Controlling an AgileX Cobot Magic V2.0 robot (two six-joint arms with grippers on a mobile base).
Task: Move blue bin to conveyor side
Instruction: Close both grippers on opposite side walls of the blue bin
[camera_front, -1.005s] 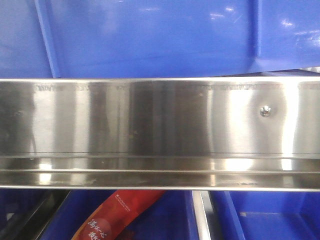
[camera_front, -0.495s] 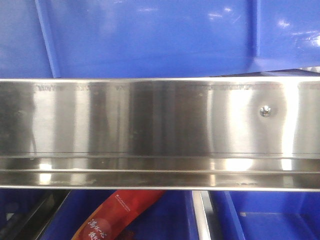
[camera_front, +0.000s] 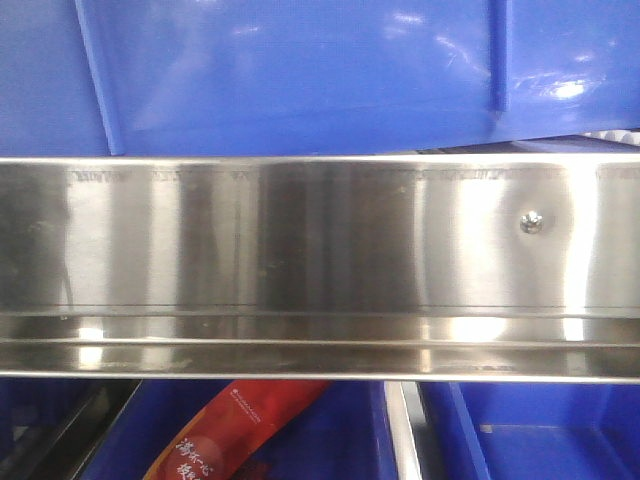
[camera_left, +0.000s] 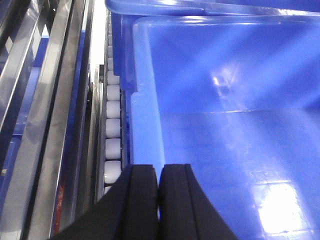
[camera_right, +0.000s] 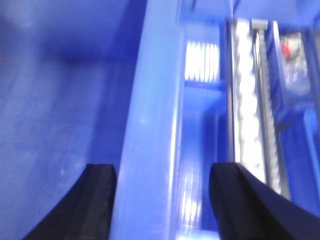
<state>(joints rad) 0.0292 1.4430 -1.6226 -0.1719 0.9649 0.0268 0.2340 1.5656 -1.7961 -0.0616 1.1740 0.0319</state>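
The blue bin (camera_front: 300, 70) fills the top of the front view, just above a steel rail. In the left wrist view I look into its empty inside (camera_left: 240, 150). My left gripper (camera_left: 159, 172) is shut on the bin's left wall, with the pale rim running down into the thin gap between the black fingers. In the right wrist view the bin's other rim (camera_right: 150, 100) runs between the spread fingers of my right gripper (camera_right: 163, 172), which is open and astride the wall with room on the right side only. The conveyor is in view beside the bin in both wrist views.
A stainless-steel rack rail (camera_front: 320, 250) crosses the front view. White rollers (camera_left: 112, 145) run along the bin's left side. Below the rail are other blue crates (camera_front: 540, 430), one holding a red packet (camera_front: 240, 420). A roller track (camera_right: 247, 100) lies right of the bin.
In the front view the bin has shifted slightly: its vertical rib on the right moved left and the reflections on its wall changed. The rail and lower crates have not moved.
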